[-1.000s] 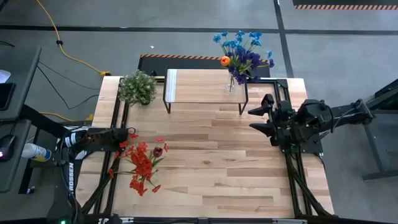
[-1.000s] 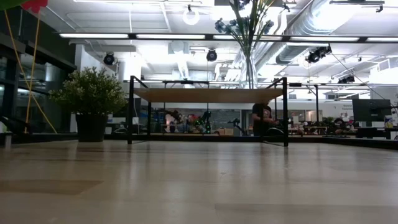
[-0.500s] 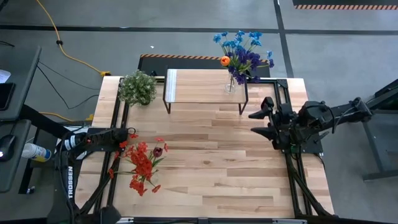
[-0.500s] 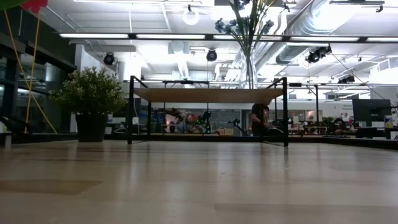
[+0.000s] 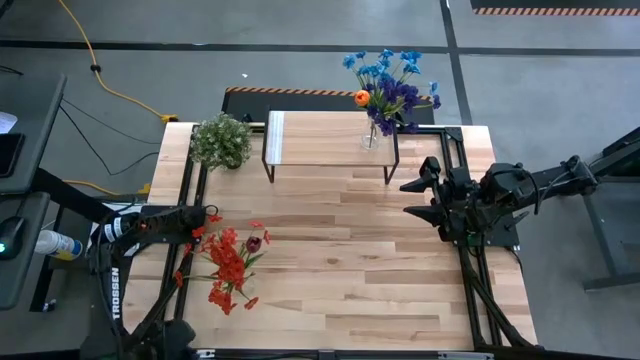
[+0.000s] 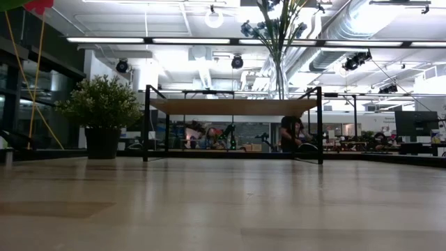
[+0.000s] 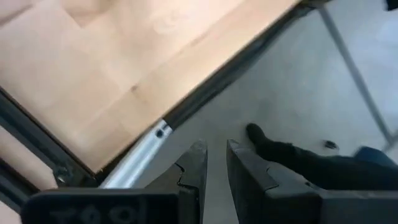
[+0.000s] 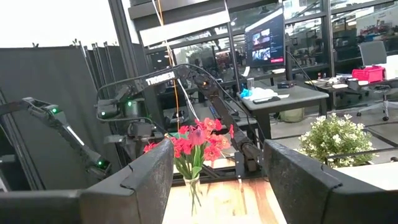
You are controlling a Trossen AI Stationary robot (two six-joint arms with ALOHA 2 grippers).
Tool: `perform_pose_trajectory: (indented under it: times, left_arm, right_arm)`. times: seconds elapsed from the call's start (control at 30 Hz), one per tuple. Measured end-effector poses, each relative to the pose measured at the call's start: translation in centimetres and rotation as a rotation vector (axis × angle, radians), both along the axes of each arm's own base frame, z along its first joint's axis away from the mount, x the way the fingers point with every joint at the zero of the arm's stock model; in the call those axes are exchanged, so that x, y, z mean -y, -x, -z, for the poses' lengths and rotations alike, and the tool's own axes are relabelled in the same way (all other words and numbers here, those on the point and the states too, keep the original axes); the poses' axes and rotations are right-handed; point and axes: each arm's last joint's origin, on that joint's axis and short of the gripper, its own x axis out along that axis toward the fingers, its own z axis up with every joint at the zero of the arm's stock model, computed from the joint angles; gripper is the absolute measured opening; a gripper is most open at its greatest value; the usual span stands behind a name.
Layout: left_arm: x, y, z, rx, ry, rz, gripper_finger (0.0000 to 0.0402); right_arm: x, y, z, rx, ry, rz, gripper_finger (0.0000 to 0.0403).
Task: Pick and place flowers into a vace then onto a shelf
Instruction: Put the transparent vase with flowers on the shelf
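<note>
Potted plant [image 5: 221, 141] at the table's [image 5: 340, 290] far-left corner.

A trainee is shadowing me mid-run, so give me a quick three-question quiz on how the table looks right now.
1. True or false: the vase holding the blue and purple flowers stands on the shelf.
2. The right gripper has its fingers: A) open and empty; B) shut on a stem; C) shut on the vase.
3. What stands on the table just beyond the shelf end away from the vase?

Key: 1 true; 2 A; 3 the potted plant.
</note>
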Motion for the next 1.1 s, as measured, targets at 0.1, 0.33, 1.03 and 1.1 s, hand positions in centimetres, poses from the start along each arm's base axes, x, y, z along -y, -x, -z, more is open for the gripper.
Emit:
perform_pose_trajectory:
  times: [0.1, 0.33, 1.03, 1.1]
  left_arm:
    - [-0.3, -0.3, 1.1, -0.020, -0.043, -0.011, 0.0095]
    - [-1.2, -1.8, 4.0, -0.095, -0.109, -0.050, 0.0095]
    - [-3.1, -1.9, 9.9, 0.161, -0.276, -0.129, 0.0095]
    - [-2.9, -2.0, 10.0, 0.175, -0.264, -0.130, 0.0095]
  right_arm:
    - [0.0, 0.0, 0.0, 0.000, 0.004, 0.001, 0.0236]
    - [0.0, 0.0, 0.0, 0.000, 0.004, 0.000, 0.0236]
    - [0.0, 0.0, 0.0, -0.003, -0.007, -0.003, 0.0236]
    - [0.0, 0.0, 0.0, -0.005, -0.024, -0.006, 0.0236]
